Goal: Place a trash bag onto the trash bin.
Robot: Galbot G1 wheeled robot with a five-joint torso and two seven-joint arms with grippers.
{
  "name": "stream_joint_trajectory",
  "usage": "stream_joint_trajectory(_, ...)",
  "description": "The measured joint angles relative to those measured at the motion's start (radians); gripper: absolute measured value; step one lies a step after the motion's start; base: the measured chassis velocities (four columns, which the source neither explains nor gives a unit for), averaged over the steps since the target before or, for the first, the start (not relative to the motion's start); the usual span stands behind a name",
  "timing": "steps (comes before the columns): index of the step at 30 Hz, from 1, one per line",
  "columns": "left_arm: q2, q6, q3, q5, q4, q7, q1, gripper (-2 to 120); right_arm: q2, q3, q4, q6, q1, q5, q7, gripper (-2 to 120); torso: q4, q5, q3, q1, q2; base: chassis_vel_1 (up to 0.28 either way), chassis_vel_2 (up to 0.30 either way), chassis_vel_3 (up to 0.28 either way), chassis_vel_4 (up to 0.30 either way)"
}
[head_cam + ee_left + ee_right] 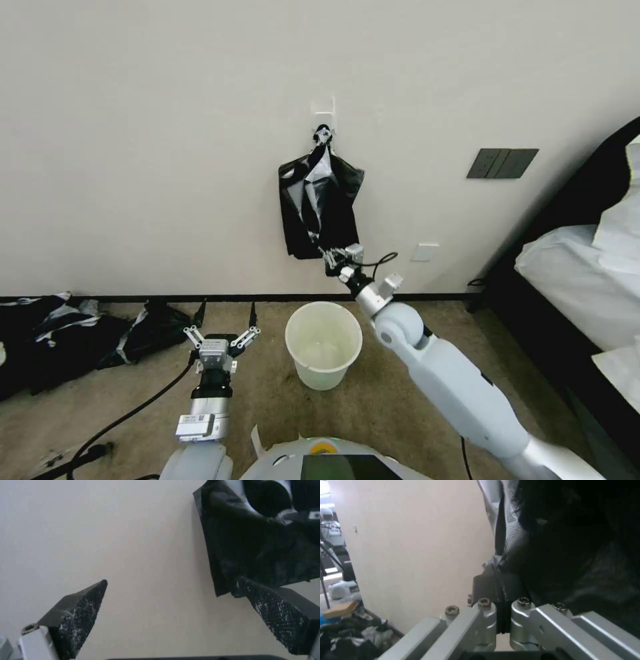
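Nearest, the left gripper [223, 331] hovers well above the carpet, its fingers [78, 615] spread wide. Lower down the small round cream-white plastic trash bin [324, 344] stands upright on the floor. Beyond, the right gripper [331, 259] pinches the bottom edge of the thin glossy black plastic trash bag [320, 203], which hangs from a wall hook [323, 135].

- Trash bag [320, 207]: glossy black film, silvery-grey sheen on the folds.
- Trash bin [325, 347]: plain cream-white, no pattern.
- Wall [133, 133]: off-white; black skirting strip along the base.
- Wall switch plates [501, 163]: dark grey.
- Carpet [267, 393]: mottled olive-brown.
- Sacks on the floor [73, 337]: black with white-grey bands.
- Left gripper [223, 329] pads [80, 617]: black, cross-hatched, flecked white.
- Right gripper [331, 257]: silver-grey metal links, black fingers.
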Motion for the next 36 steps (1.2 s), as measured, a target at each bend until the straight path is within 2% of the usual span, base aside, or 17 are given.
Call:
stream_joint_trajectory(4, 0.001, 0.0, 0.002, 0.0, -0.001, 0.0, 0.0, 100, -0.01, 0.007, 0.018, 0.002, -0.027, -0.013, -0.002, 0, 0.0001, 0.0, 0.0, 0.0, 0.0, 0.0, 0.0, 0.0, 0.0)
stream_joint_trajectory(6, 0.002, 0.0, 0.009, 0.0, -0.002, -0.001, 0.002, 100, -0.036, 0.028, 0.071, 0.009, -0.1, -0.042, -0.006, 0, -0.0001, 0.0, 0.0, 0.0, 0.0, 0.0, 0.0, 0.0, 0.0)
stream_joint_trajectory(15, 0.006, 0.002, 0.019, 0.001, -0.007, -0.002, -0.001, 100, -0.064, 0.046, 0.134, 0.026, -0.218, -0.107, -0.013, 0, 0.0, 0.0, 0.0, 0.0, 0.0, 0.0, 0.0, 0.0, 0.0)
stream_joint_trajectory(23, 0.015, 0.005, 0.018, 0.0, -0.004, -0.006, -0.002, 100, -0.054, 0.036, 0.137, 0.033, -0.249, -0.147, -0.015, 0, 0.0, -0.0001, 0.0, 0.0, 0.0, 0.0, 0.0, 0.0, 0.0)
stream_joint_trajectory(36, 0.017, 0.005, 0.018, 0.0, -0.001, -0.006, -0.004, 100, -0.018, 0.035, 0.116, 0.016, -0.231, -0.12, 0.007, 0, 0.0, -0.0001, 0.0, 0.0, 0.0, 0.0, 0.0, 0.0, 0.0)
